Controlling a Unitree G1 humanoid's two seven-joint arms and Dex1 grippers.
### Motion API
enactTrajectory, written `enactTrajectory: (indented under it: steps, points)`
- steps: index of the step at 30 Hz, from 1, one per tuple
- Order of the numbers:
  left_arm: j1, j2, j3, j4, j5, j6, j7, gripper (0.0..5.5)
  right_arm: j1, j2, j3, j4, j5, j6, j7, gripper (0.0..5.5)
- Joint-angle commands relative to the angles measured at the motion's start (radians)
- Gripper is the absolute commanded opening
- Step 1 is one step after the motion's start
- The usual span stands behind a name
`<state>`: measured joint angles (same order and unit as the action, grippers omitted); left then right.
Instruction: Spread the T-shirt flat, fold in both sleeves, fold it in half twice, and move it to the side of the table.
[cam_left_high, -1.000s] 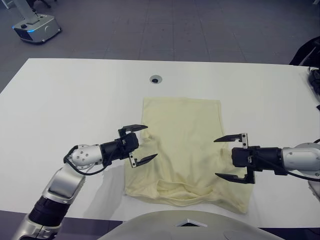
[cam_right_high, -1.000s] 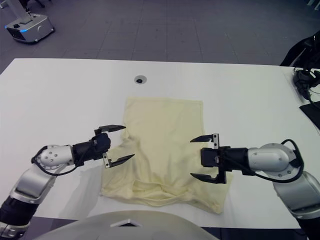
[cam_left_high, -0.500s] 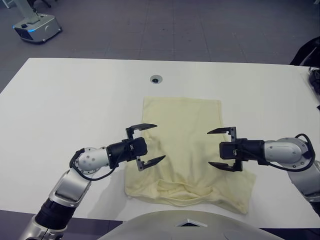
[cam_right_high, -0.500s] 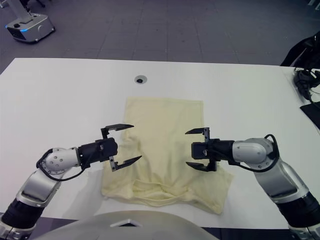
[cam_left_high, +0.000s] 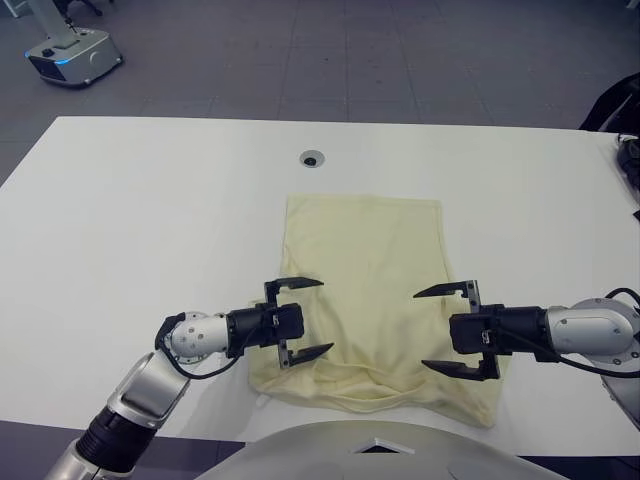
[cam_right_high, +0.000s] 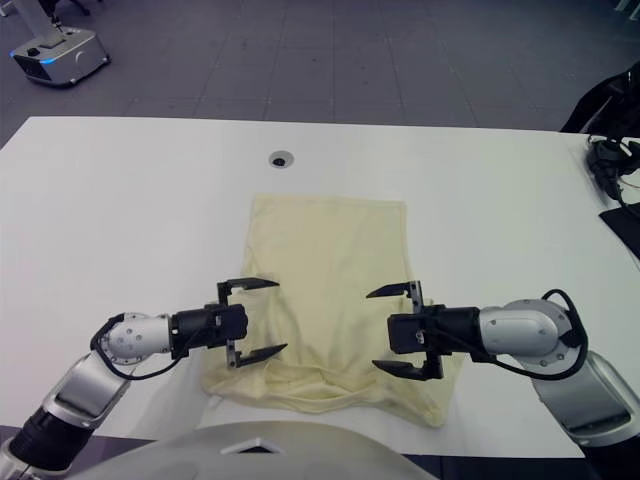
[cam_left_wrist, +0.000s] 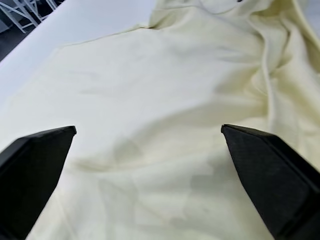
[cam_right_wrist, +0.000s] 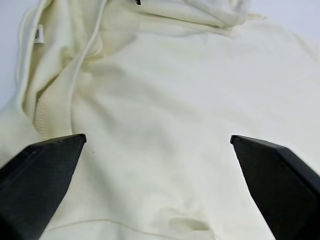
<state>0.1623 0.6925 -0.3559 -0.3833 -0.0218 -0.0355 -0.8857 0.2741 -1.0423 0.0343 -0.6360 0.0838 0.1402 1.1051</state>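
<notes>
The T-shirt (cam_left_high: 370, 270) lies on the white table (cam_left_high: 150, 200), at its near middle, spread out broad and wider at its near end. Its sides flare out at the near end, where the sleeves are, so the sleeves look not to be folded in yet; the step in hand is most likely spreading the rumpled near end flat.

The left gripper (cam_left_high: 327, 316) is over the shirt's near left part and the right gripper (cam_left_high: 420, 331) over its near right part. Both point inward toward each other, with jaws wide and nothing between them. The lower fingers hover just over the cloth without touching it.

The next move probably calls for the grippers to straighten the near end and the sleeves so that the shirt lies flat.

The cloth is pale yellow, thin, soft knit with a matte face. The far half lies smooth with a straight edge. The near end (cam_left_high: 375, 385) is rumpled, with raised creases and a curved fold. A stitched seam (cam_right_wrist: 45, 115) and a small label (cam_right_wrist: 36, 34) show up close. The table is hard and smooth, so the limp cloth may slide or bunch when pulled.
</notes>
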Motion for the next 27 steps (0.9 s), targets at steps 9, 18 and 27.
enactTrajectory:
  steps: [9,18,27]
  points:
    - [0.042,0.086,0.028,-0.069,-0.08,0.007,-0.104,5.4,0.077,-0.038,0.03,-0.068,-0.014,-0.002,0.036,5.38]
    - [0.056,0.099,0.03,-0.108,-0.119,0.033,-0.131,5.4,0.12,-0.055,-0.085,-0.169,0.183,0.096,0.087,5.38]
    - [0.092,0.158,0.012,-0.113,-0.109,0.045,-0.195,5.4,0.14,-0.066,-0.056,-0.167,0.134,0.098,0.07,5.38]
